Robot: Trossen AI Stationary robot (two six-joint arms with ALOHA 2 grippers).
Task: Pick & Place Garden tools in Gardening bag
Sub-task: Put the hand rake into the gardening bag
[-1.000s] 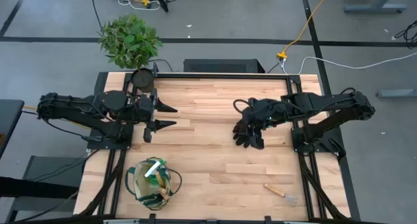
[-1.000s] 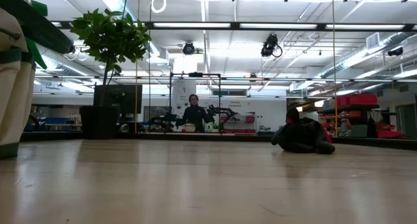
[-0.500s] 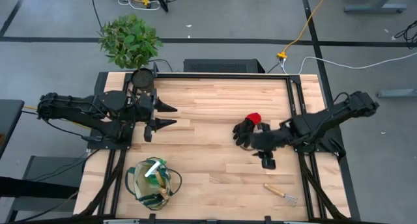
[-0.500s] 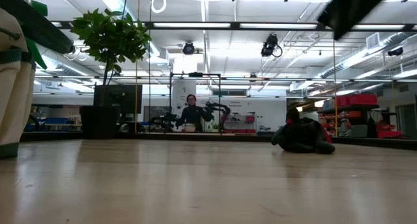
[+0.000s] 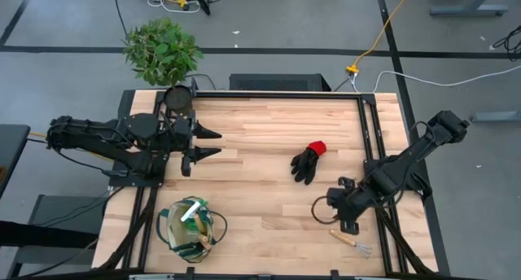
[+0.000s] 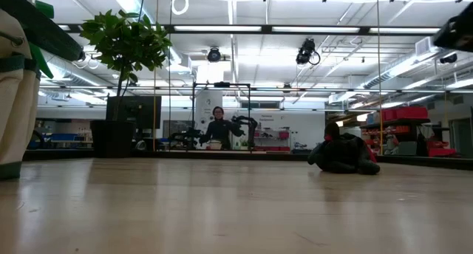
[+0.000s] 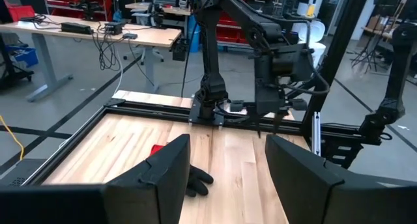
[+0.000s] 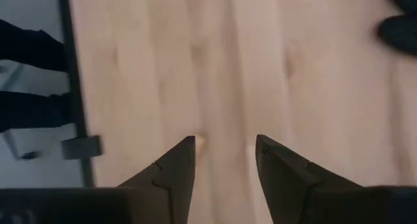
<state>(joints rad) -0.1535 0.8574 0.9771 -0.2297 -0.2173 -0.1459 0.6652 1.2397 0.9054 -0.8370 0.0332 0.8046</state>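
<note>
While right end effector (image 5: 345,219) hovers parted, empty, wooden-handled tool in plain view nearby.

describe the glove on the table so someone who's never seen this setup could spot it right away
On the wooden table, look right of centre, between the two arms and nearer the right one. The glove lies flat on bare wood there, apart from everything else. It is the only glove out: black with a red cuff, unlike the wooden-handled tool near the table's front right corner.
</note>
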